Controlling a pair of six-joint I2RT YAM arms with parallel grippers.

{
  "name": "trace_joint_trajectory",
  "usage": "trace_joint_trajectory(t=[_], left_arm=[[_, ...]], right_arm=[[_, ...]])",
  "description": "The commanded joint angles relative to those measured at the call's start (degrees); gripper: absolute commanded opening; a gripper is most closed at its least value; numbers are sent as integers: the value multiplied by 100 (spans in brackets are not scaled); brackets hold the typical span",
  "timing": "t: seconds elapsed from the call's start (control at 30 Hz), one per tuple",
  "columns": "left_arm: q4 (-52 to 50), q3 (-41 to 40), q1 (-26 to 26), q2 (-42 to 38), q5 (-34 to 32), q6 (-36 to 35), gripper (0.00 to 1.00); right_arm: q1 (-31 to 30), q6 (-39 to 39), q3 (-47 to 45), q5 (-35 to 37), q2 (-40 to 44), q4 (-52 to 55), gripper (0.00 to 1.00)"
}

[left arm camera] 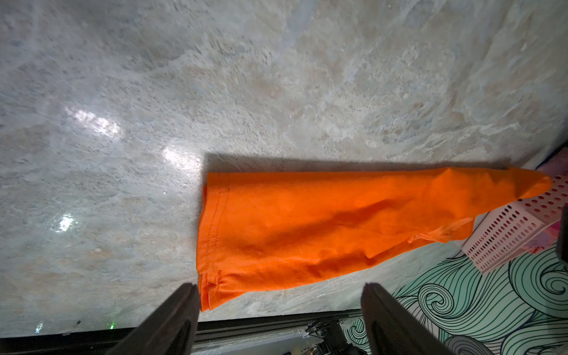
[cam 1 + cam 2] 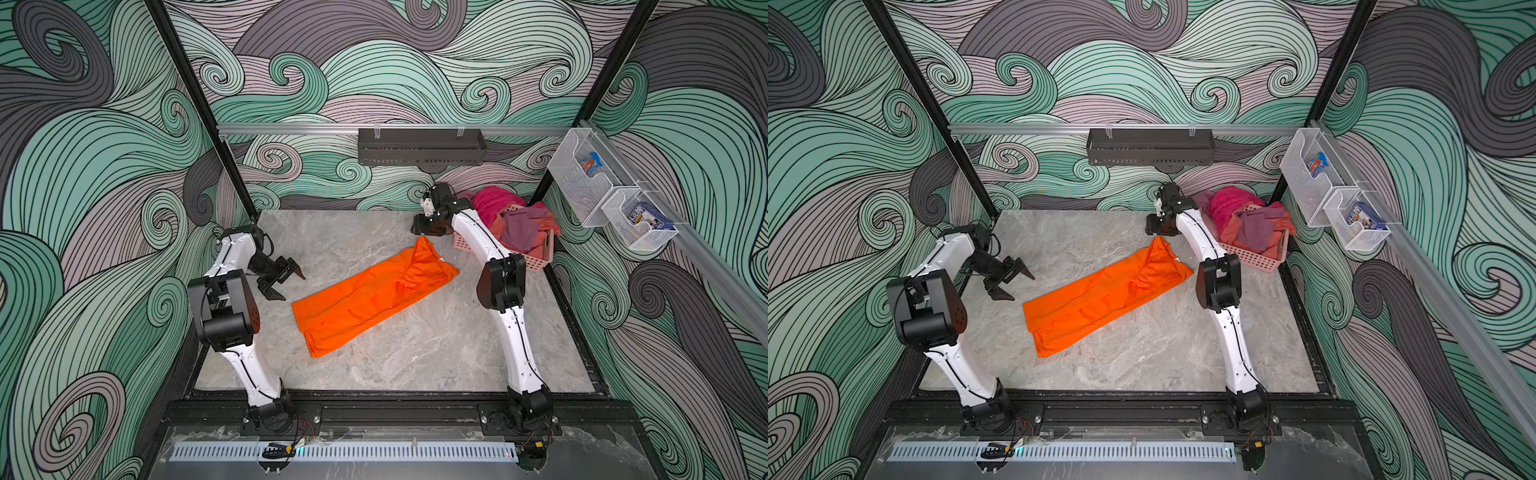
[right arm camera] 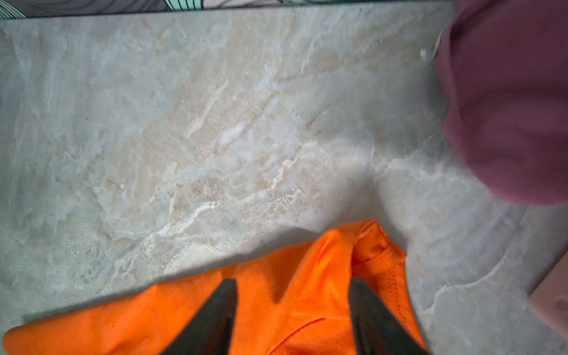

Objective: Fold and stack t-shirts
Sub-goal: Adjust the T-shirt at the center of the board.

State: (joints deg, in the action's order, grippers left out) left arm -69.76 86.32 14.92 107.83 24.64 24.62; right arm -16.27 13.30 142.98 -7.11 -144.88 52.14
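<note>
Orange t-shirt (image 2: 365, 299) lies folded lengthwise on desk (image 2: 415, 353). Left hand (image 2: 291, 286) wide, near hem; right hand (image 3: 292, 282) wide, over far end.

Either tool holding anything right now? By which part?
Nothing is held. The right tool stands open over the neck end of the orange t-shirt, which lies on the table; the left tool is open, off the cloth.
</note>
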Motion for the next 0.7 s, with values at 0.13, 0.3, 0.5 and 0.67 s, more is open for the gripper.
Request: trace_joint_trajectory(t=[0.13,0.3,0.5,0.67], left_arm=[[-91,-51,-141,-235,-127,-140,86],[-78,135,-138,-147,-190,-163,86],[23,157,-140,-46,-89,-142,86],[36,120,-138,10,-83,-154,86]], right_arm=[[-275,-132,-711,499,1055,131,88],[-419,471,-2833,547,2339,34,71],[-410,1182,-4512,663,3046,-15,51],[-290,1461,-5080,808,3186,-22,48]])
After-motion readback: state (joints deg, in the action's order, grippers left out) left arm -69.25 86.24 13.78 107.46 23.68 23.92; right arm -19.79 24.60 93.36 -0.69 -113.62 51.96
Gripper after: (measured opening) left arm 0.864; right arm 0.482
